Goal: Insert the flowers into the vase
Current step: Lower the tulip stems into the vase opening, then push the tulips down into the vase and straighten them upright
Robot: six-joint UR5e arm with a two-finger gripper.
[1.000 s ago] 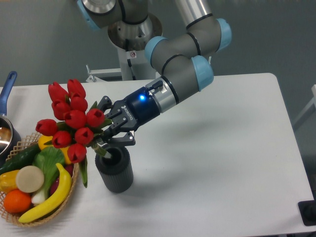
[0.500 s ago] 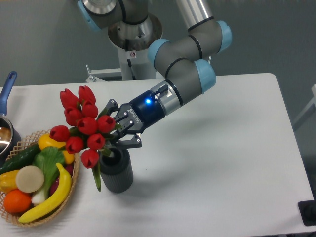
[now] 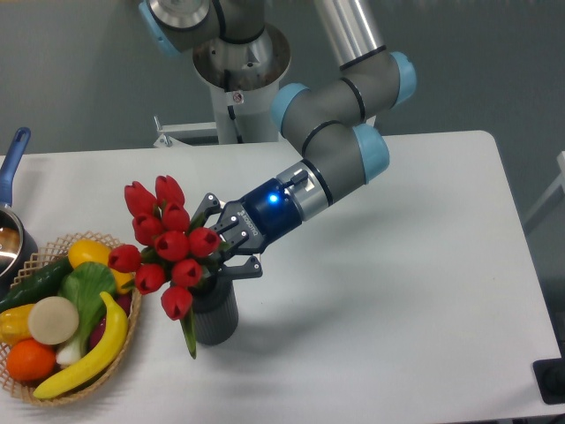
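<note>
The tight bunch of glossy red artificial tulips (image 3: 165, 237) leaned left over the small dark grey ribbed vase (image 3: 214, 315), one green leaf drooping down its side. The two-finger gripper (image 3: 216, 246), directly above the vase, clasped the stems.

At centre-left of the frame, my gripper (image 3: 214, 246) grips the flowers (image 3: 165, 243) by their stems, tilted left above the vase (image 3: 216, 314).

flowers (image 3: 168, 246) over vase (image 3: 216, 316), gripper (image 3: 222, 243) right of them; wicker basket (image 3: 132, 331) left of vase.
</note>
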